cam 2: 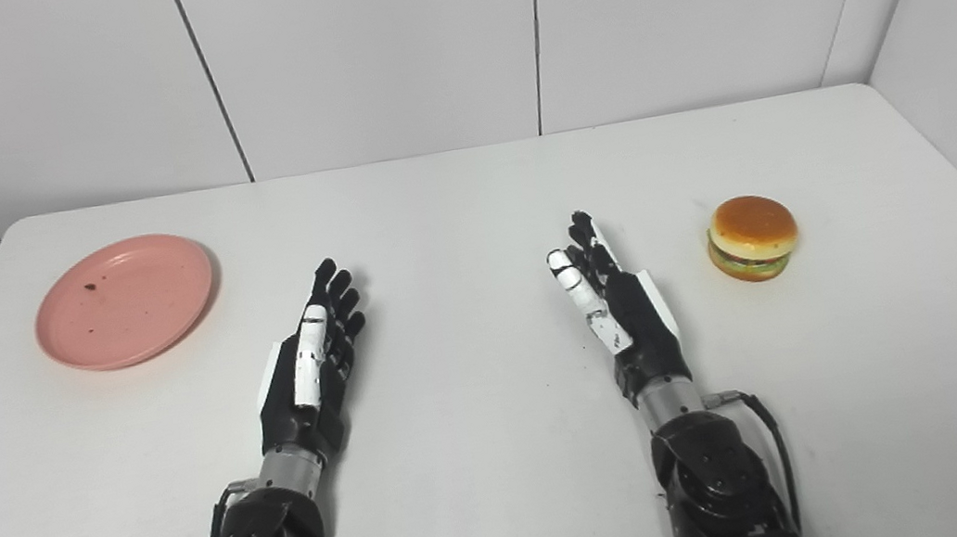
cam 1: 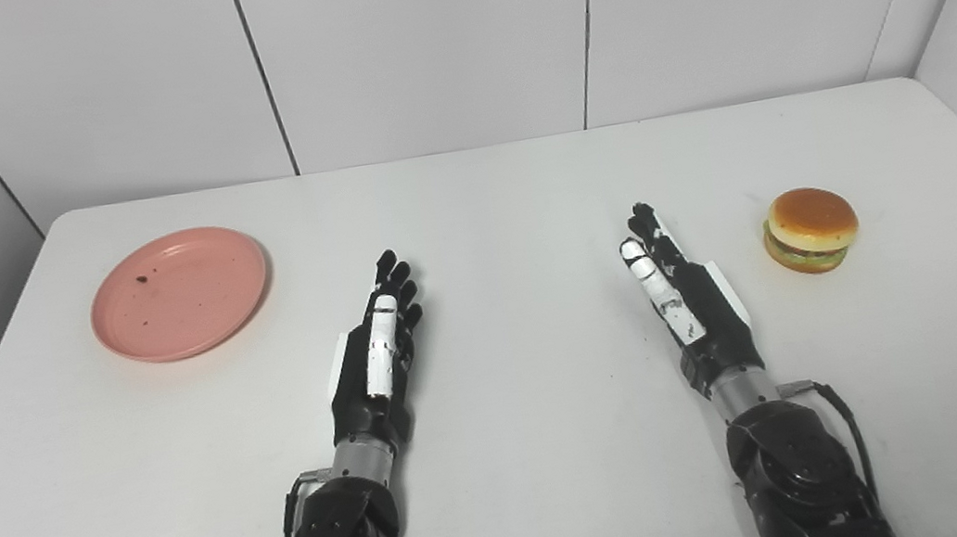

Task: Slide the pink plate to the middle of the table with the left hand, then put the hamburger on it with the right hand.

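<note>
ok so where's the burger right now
The burger sits on the table's right side, a little right of the open right hand, far across from the pink plate on the left.

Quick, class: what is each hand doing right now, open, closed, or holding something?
Left hand: open, fingers extended, holding nothing, apart from the pink plate.
Right hand: open, fingers extended, holding nothing, apart from the hamburger.

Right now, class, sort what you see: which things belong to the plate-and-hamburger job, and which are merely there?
Belongs to the job:
pink plate
hamburger
left hand, open
right hand, open

Merely there:
white table
dark crumbs on the plate
</note>
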{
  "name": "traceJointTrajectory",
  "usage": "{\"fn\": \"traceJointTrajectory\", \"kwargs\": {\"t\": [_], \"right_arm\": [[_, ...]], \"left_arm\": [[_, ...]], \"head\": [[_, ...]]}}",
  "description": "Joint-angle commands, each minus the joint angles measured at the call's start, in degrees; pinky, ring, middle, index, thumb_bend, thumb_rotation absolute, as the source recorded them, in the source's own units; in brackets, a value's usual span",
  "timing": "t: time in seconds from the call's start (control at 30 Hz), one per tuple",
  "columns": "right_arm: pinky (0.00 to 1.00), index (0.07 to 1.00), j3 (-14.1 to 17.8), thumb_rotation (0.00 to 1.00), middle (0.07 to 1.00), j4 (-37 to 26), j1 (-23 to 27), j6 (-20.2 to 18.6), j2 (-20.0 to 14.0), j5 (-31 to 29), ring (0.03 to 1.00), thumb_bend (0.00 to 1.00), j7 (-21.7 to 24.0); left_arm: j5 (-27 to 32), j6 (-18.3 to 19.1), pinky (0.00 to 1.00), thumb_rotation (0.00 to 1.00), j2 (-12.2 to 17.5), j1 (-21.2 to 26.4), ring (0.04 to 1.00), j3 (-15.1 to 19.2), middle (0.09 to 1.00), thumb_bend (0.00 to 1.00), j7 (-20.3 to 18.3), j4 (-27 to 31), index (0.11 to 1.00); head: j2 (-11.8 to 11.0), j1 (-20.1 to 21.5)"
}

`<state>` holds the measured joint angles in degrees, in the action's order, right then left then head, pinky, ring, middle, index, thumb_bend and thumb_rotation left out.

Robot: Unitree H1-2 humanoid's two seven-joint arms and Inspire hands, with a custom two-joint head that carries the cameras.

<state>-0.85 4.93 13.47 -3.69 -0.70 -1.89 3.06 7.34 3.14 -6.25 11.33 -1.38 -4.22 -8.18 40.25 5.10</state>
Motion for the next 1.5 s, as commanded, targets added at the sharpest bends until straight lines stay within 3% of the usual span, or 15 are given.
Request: {"fn": "traceJointTrajectory", "kwargs": {"t": [0.0,0.1,0.17,0.43,0.77,0.83,0.87,0.9,0.93,0.97,1.03,1.13,1.3,1.47], "right_arm": [[1.00,1.000,-0.14,0.83,0.998,-2.25,1.47,1.16,0.38,0.27,0.978,0.67,-0.36],[1.00,0.992,0.31,0.85,0.988,-2.43,1.25,2.03,0.93,-0.93,0.967,0.59,-0.09],[1.00,0.995,0.50,0.95,0.990,-3.00,0.95,1.81,1.15,-2.40,0.971,0.54,0.67],[1.00,1.000,0.43,1.00,1.000,-4.94,0.17,1.66,1.87,-3.66,0.983,0.58,0.52],[1.00,1.000,0.46,1.00,1.000,-5.59,-0.51,1.84,2.34,-4.38,1.000,0.58,0.61],[1.00,1.000,0.68,1.00,1.000,-4.97,-0.49,2.13,1.96,-4.48,1.000,0.58,0.82],[1.00,1.000,0.81,1.00,1.000,-4.81,-0.50,1.89,1.48,-5.04,1.000,0.58,1.44],[1.00,1.000,0.89,1.00,1.000,-4.72,-0.51,1.70,1.16,-5.45,1.000,0.57,1.89],[1.00,1.000,1.12,1.00,1.000,-4.89,-0.67,1.31,0.73,-6.13,1.000,0.57,2.34],[1.00,1.000,1.27,1.00,1.000,-5.03,-0.79,1.06,0.44,-6.59,1.000,0.55,2.62],[1.00,1.000,1.77,1.00,1.000,-5.17,-1.32,1.13,-0.62,-7.08,1.000,0.53,3.10],[1.00,1.000,2.71,1.00,1.000,-3.66,-1.38,1.98,-1.73,-8.10,1.000,0.51,3.81],[1.00,1.000,3.92,1.00,1.000,0.75,-0.77,5.18,-3.65,-9.27,1.000,0.55,5.62],[1.00,1.000,4.48,0.99,1.000,2.03,-0.47,6.21,-4.39,-9.63,1.000,0.54,5.85]], "left_arm": [[-0.28,0.16,1.00,1.00,0.50,-0.35,1.000,0.18,1.000,0.43,0.23,0.34,1.000],[-0.54,-0.47,1.00,1.00,0.68,-0.36,1.000,0.01,1.000,0.43,0.10,0.14,1.000],[-0.69,-0.73,1.00,1.00,0.67,-0.40,1.000,-0.14,1.000,0.43,0.12,0.25,1.000],[-1.75,-2.32,1.00,1.00,-0.32,0.43,1.000,-0.32,1.000,0.39,1.93,-0.27,1.000],[-2.78,-4.24,1.00,1.00,-0.87,0.87,1.000,-0.26,1.000,0.42,2.82,-1.83,1.000],[-2.81,-5.01,1.00,1.00,-1.01,0.94,1.000,-0.39,1.000,0.42,2.76,-2.61,1.000],[-3.17,-5.58,1.00,1.00,-1.30,0.98,1.000,-0.59,1.000,0.41,3.04,-3.06,1.000],[-3.43,-5.97,1.00,1.00,-1.50,1.00,1.000,-0.75,1.000,0.42,3.26,-3.36,1.000],[-4.18,-6.75,1.00,1.00,-1.82,1.03,1.000,-1.19,1.000,0.43,3.64,-3.96,1.000],[-4.72,-7.33,1.00,1.00,-2.03,1.05,1.000,-1.50,1.000,0.42,3.91,-4.40,1.000],[-6.28,-8.71,1.00,1.00,-2.54,1.43,1.000,-2.28,1.000,0.43,4.69,-5.49,1.000],[-6.44,-10.37,1.00,1.00,-3.56,2.56,1.000,-2.30,1.000,0.43,5.41,-6.75,1.000],[-4.29,-7.23,1.00,1.00,-5.17,4.33,1.000,-0.29,1.000,0.41,6.72,-4.25,1.000],[-2.70,-3.07,1.00,1.00,-4.49,5.77,0.993,1.48,0.991,0.47,7.11,0.66,0.988]], "head": [[0.17,-0.25],[0.17,-0.25],[0.55,-0.33],[1.65,-1.11],[1.02,-2.40],[0.33,-4.68],[-0.67,-8.24],[-0.67,-8.24],[-1.94,-11.82],[-1.94,-11.82],[-4.03,-17.02],[-5.99,-21.29],[-8.08,-25.74],[-8.68,-26.71]]}}
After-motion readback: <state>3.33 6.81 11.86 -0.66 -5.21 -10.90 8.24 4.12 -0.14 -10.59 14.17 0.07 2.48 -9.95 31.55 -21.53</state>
